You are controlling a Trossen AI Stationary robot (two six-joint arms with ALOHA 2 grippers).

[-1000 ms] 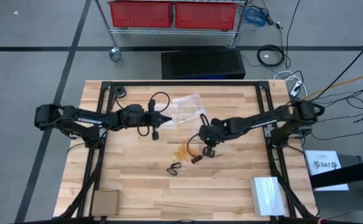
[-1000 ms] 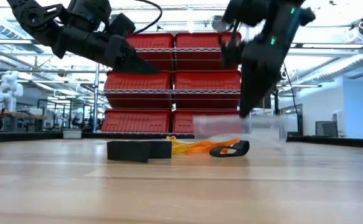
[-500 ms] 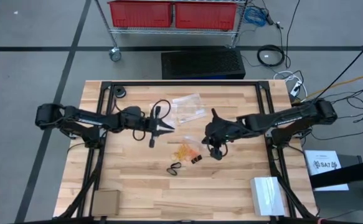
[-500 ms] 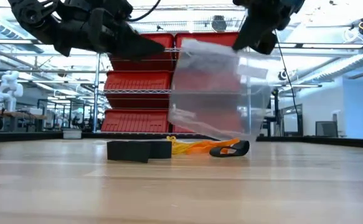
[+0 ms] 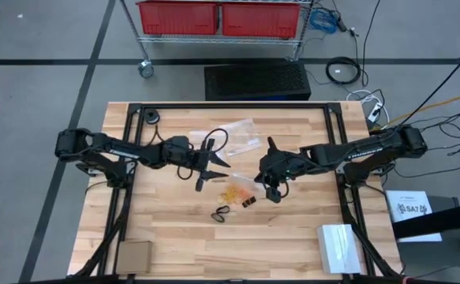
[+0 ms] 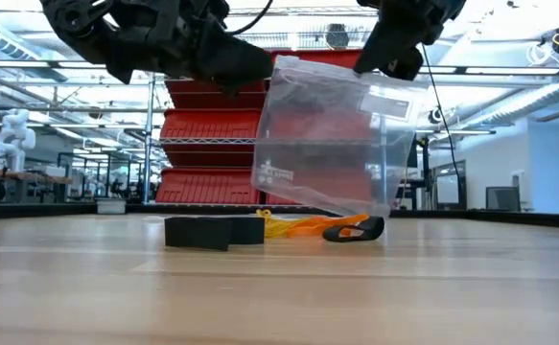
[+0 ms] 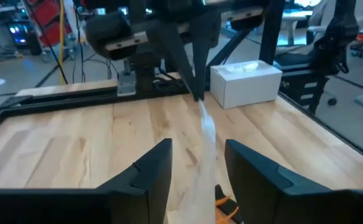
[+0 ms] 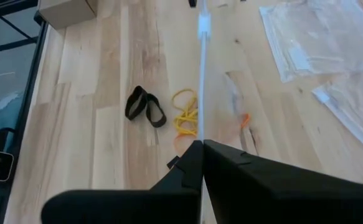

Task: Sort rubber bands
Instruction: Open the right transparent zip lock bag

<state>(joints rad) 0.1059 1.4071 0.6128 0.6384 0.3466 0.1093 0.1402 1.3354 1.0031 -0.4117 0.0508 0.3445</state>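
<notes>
My right gripper (image 6: 391, 59) is shut on a clear plastic bag (image 6: 327, 134), which hangs above the rubber bands. The bands lie loose on the wood: black loops (image 8: 145, 106), a yellow tangle (image 8: 186, 113) and an orange one (image 8: 245, 119). In the high view they show as the yellow-orange pile (image 5: 235, 191) and the black loops (image 5: 220, 212). My left gripper (image 7: 197, 146) is open and level. Its fingers stand on either side of the bag's side edge (image 7: 207, 134), with a gap to each. My right gripper pinches the bag's top edge (image 8: 202, 134) between its two shut fingers, near one upper corner (image 6: 386, 84). The fingers slant down from above. The bag hangs below them as a flat sheet, tilted, with its lower edge (image 6: 308, 206) just over the bands.
More clear bags (image 5: 239, 136) lie flat toward the table's far edge. A cardboard box (image 5: 135, 254) sits at the near left corner and a white box (image 5: 338, 246) at the near right. A black disc (image 5: 151, 117) lies far left.
My right gripper has risen with the clear bag, which lay low by the table and now hangs upright from the fingers. My left gripper has moved toward the table's right, up to the bag, and has opened from shut to partly open.
</notes>
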